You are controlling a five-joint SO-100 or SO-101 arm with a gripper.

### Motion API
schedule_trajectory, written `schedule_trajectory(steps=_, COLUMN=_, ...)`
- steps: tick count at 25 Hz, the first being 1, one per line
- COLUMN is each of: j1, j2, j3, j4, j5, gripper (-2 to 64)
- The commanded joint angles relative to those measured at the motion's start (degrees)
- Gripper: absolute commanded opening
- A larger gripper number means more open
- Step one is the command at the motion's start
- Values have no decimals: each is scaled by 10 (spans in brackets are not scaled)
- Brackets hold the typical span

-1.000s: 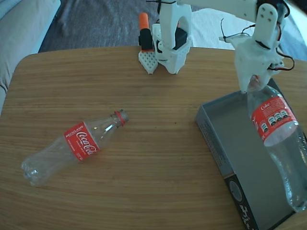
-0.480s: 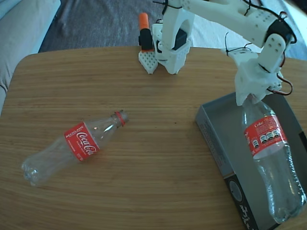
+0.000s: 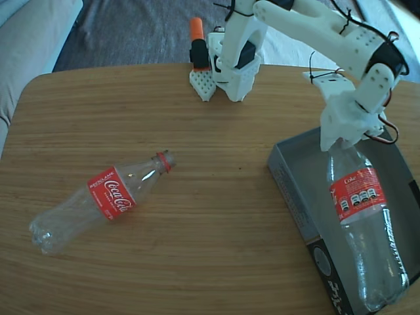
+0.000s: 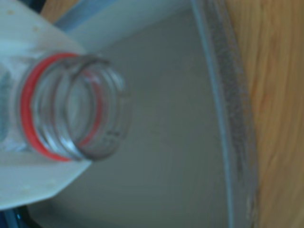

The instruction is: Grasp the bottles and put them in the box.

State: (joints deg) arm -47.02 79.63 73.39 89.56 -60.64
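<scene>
Wooden table (image 3: 216,216) carries a shallow grey cardboard box (image 3: 298,180) at its right edge; the white hand (image 3: 339,139) is clamped on a clear red-labelled bottle's (image 3: 361,223) neck, lying inside. Its base may overhang the near wall and tip out. A second clear bottle (image 3: 98,200) lies near the left edge.

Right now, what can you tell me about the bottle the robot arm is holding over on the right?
The held bottle is clear plastic, seemingly empty, with a red Coca-Cola label around its middle and a red ring at the neck. It has no cap; the wrist view shows its open, threaded mouth. The white gripper clasps its neck. It slants lengthwise along the grey box, bottom toward the near end. Whether it touches the floor is unclear.
</scene>
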Motion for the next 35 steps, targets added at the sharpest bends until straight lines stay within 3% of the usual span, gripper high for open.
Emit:
schedule_trajectory(steps=1, j1=8, j2=-4, j3=-33, j4=1, j5=-19, gripper=-2)
schedule_trajectory(steps=15, j1=32, j2=-18, j3=-33, j4=2, j5=-113, gripper=-2)
schedule_trajectory(steps=35, j1=0, j2=-11, j3=-31, j4=2, j5=-105, gripper=0)
